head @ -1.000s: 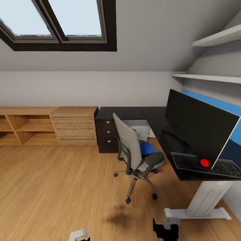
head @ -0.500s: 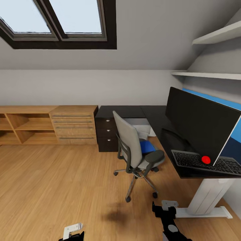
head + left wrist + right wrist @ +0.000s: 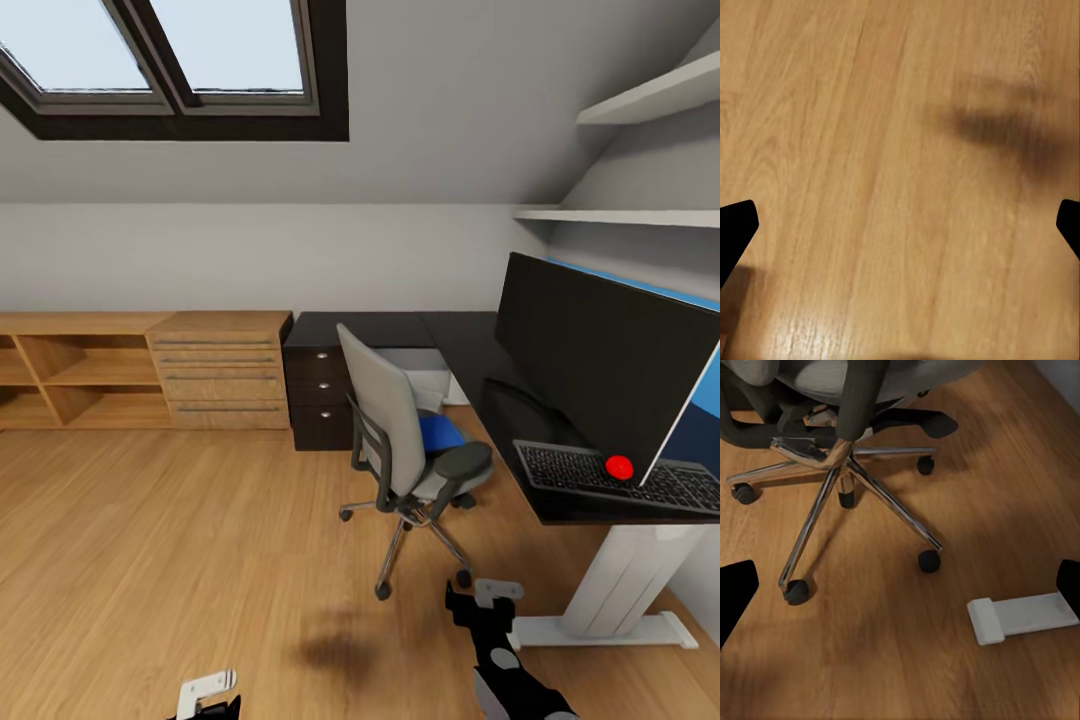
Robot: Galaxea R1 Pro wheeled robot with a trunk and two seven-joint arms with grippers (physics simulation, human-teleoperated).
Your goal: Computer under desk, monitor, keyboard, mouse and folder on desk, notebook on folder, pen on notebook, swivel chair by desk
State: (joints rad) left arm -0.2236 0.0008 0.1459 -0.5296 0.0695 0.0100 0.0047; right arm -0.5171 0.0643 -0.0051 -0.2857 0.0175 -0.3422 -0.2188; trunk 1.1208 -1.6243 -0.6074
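An attic bedroom with a skylight [image 3: 180, 60], grey walls and a pale wood floor [image 3: 150, 560]: along the back wall runs a light-wood drawer chest [image 3: 220, 372], and beside it the glossy black desk [image 3: 470, 365] turns the corner on white legs. The monitor [image 3: 590, 375] stands on the desk with the keyboard [image 3: 620, 478] lying at its foot, partly tucked under the screen's lower edge, so those two items look settled. The swivel chair [image 3: 405, 445] sits just off the desk's edge, turned half away, and the blue folder [image 3: 438, 433] rests on its seat, not yet moved to the desk.

The robot faces the chair with both arms low. The right gripper [image 3: 485, 600], raised toward the chair's chrome base [image 3: 840, 461], has its fingers spread wide with nothing between them, apparently readied for the folder. The left gripper [image 3: 205, 695] hangs near the floor, jaws likewise apart and empty in its wrist view above bare boards. A white desk foot [image 3: 1020, 619] lies near the castors.
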